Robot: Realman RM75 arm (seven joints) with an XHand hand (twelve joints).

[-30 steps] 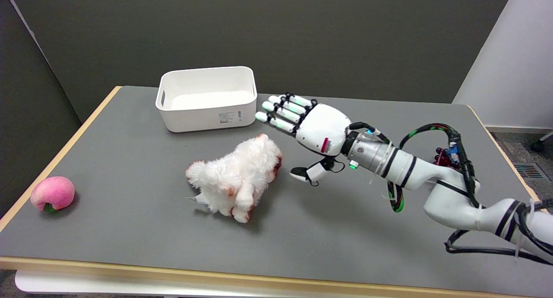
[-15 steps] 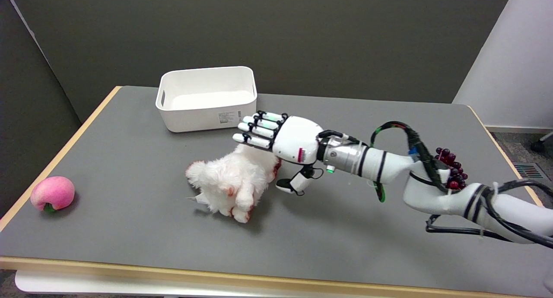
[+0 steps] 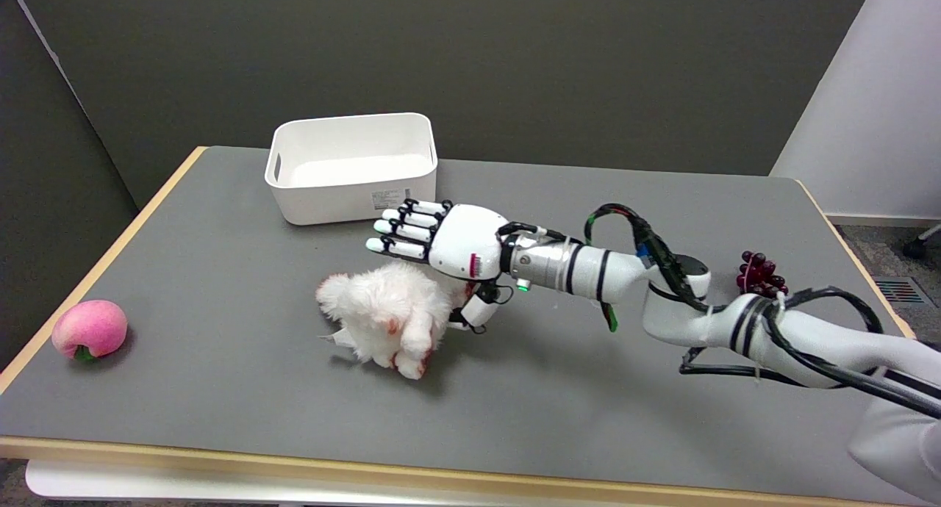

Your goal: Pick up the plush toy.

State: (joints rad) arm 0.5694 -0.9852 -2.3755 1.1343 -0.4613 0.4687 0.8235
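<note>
1. Grey table, edged in pale wood, leaves broad open surface on the near and left sides of the plush toy, which lies near the middle of the top, well back from every edge.
2. White right arm has swept leftward across the table over the past second, carrying the right hand from beside the toy to directly above its far end.
3. White bin stands just behind the hand, the tightest clearance on the approach.
4. Fingers are spread and straight over the fur, the thumb low at the toy's right flank; nothing is gripped, so closing appears to be next.
5. Pink peach and dark grapes sit well apart.
</note>
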